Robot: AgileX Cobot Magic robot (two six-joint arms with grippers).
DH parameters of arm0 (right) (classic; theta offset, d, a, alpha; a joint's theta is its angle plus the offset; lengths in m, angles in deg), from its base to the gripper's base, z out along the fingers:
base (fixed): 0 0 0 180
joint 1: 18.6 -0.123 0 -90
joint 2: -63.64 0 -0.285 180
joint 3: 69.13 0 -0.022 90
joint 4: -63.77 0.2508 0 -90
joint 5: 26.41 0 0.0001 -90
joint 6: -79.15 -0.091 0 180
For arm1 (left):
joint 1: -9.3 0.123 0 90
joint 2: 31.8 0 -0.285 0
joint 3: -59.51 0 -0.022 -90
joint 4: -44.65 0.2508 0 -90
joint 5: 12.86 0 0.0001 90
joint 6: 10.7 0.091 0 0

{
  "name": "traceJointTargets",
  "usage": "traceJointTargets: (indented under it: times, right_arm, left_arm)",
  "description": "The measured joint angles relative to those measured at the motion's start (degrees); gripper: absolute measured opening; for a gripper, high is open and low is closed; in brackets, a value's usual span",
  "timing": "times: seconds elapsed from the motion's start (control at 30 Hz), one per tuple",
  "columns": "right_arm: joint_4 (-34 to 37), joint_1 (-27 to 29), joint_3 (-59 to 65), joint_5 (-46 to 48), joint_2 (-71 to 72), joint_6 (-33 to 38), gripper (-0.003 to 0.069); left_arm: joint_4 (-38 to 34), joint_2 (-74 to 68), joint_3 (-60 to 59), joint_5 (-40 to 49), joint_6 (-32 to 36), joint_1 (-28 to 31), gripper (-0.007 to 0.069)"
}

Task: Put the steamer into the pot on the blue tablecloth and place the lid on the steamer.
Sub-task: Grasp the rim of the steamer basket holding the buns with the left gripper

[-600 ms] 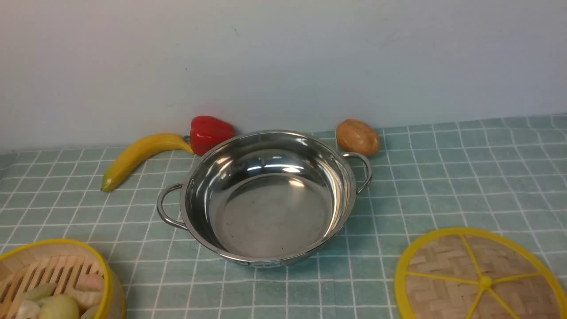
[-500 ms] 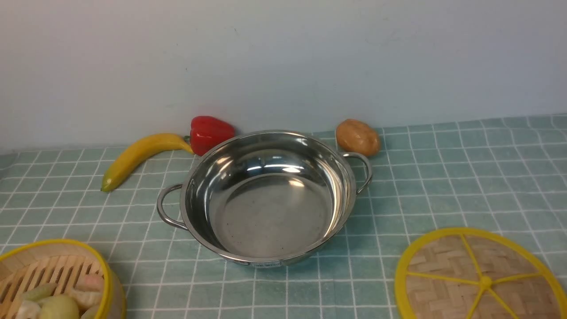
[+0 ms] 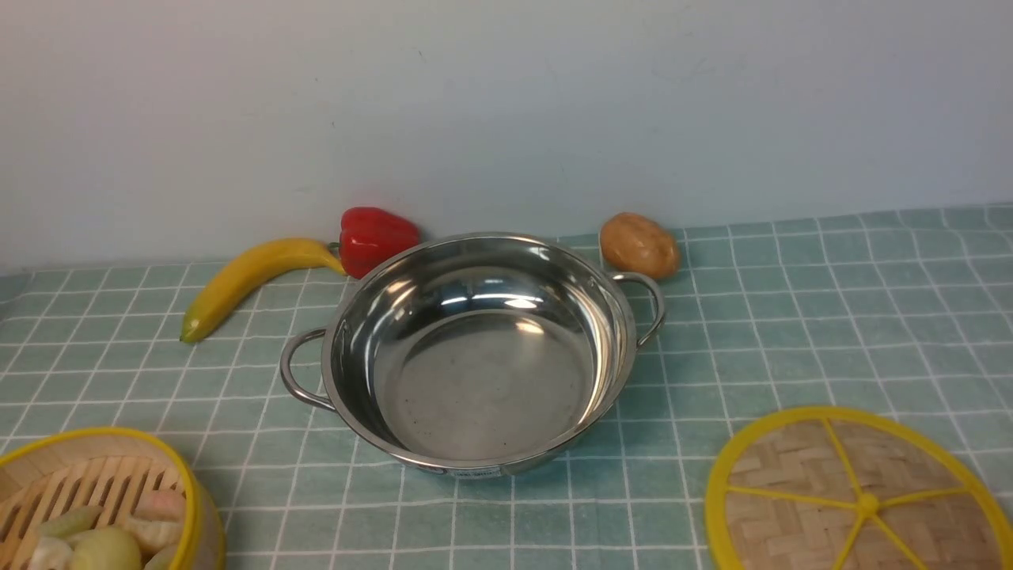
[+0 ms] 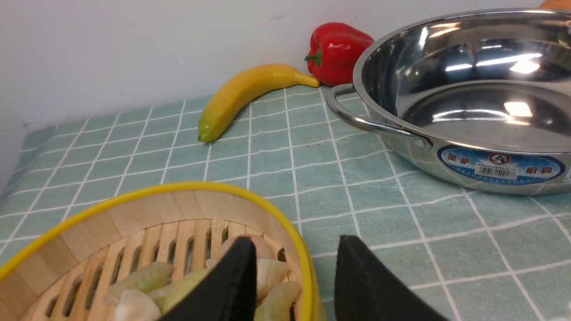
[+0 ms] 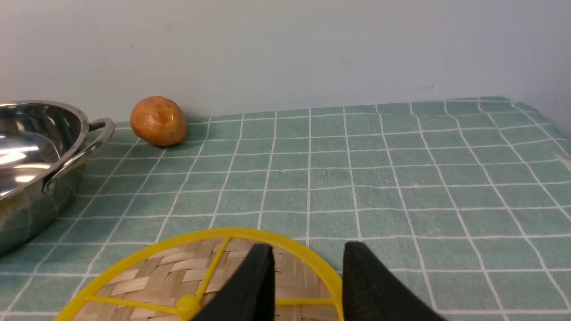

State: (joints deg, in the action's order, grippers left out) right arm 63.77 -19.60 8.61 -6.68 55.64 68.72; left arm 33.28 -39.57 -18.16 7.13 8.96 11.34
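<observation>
The shiny steel pot (image 3: 483, 380) stands empty in the middle of the blue tablecloth (image 3: 791, 332). The steamer (image 3: 87, 475), holding pale buns and dumplings, sits at the near left on the cloth. The lid (image 3: 855, 499) lies flat at the near right. Neither gripper shows in the front view. In the left wrist view my left gripper (image 4: 296, 243) is open, its jaws in the air short of the steamer, not around its yellow rim. In the right wrist view my right gripper (image 5: 308, 246) is open, its jaws in the air well above the table, not around the lid's (image 5: 178, 272) rim.
A banana (image 3: 245, 281), a red pepper (image 3: 376, 237) and a brown potato (image 3: 639, 245) lie behind the pot along the white wall. The pot's loop handles stick out left and right. The cloth's edge runs at the far left.
</observation>
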Motion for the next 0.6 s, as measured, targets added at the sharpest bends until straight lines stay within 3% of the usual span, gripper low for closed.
traceJointTargets:
  times: [0.5,0.6]
  right_arm:
    - [0.00,0.00,0.00,0.00,0.00,0.00,0.0240]
    - [0.00,0.00,0.00,0.00,0.00,0.00,0.0240]
  left_arm:
    - [0.00,0.00,0.00,-0.31,0.00,0.00,0.0243]
    - [-6.36,0.00,0.00,-3.32,-2.37,0.00,0.0243]
